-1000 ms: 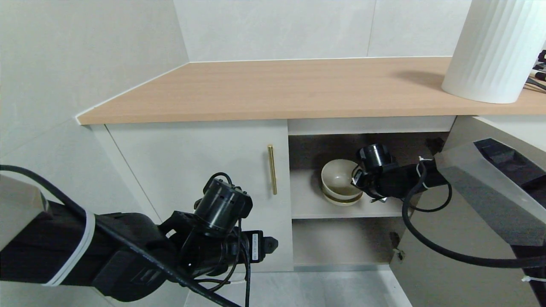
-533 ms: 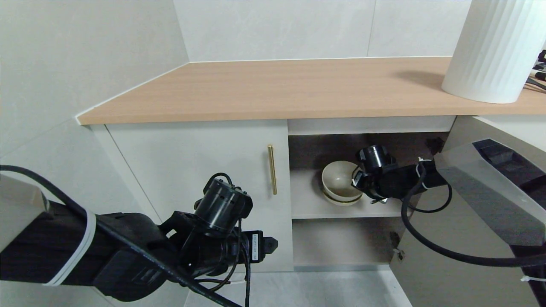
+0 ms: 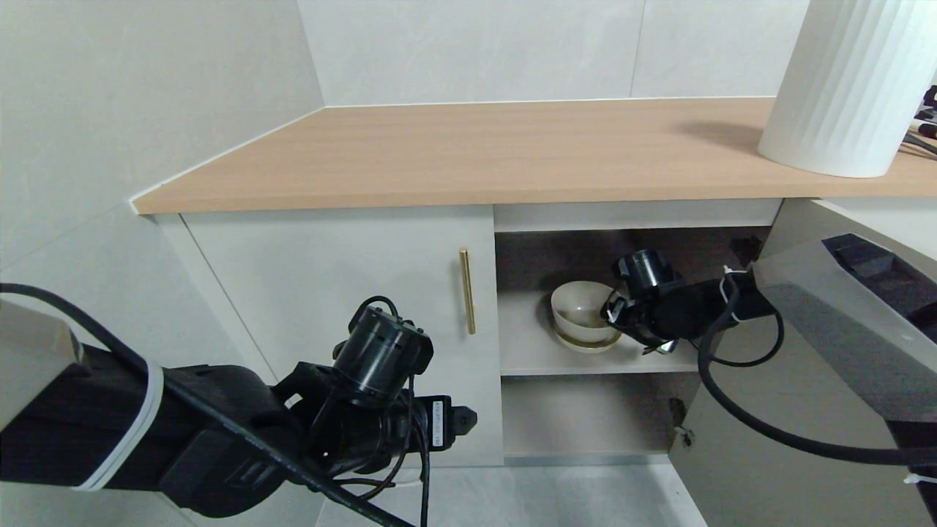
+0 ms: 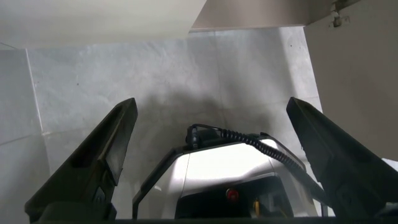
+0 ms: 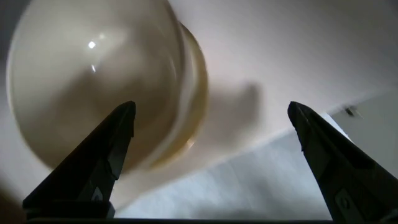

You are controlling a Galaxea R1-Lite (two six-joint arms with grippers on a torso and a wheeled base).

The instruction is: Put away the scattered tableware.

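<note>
Above both hands: table (image 3: 468,154). Under it the cabinet (image 3: 344,278), R-side door open. The shelf (image 3: 527,348) lies beneath the R hand (image 3: 613,313). On it, just ahead of that hand and towards the closed door, stands the bowl (image 3: 582,311), mouth up, round so no long axis, nested on a 2nd dish (image 5: 189,93). R arm is far nearer; L hand (image 3: 467,421) hangs low outside, well apart. R wrist view gives you what head view can't: fingers (image 5: 106,155) spread wide, the bowl's near rim between them. L wrist view: L fingers (image 4: 106,155) apart too, nothing held.
</note>
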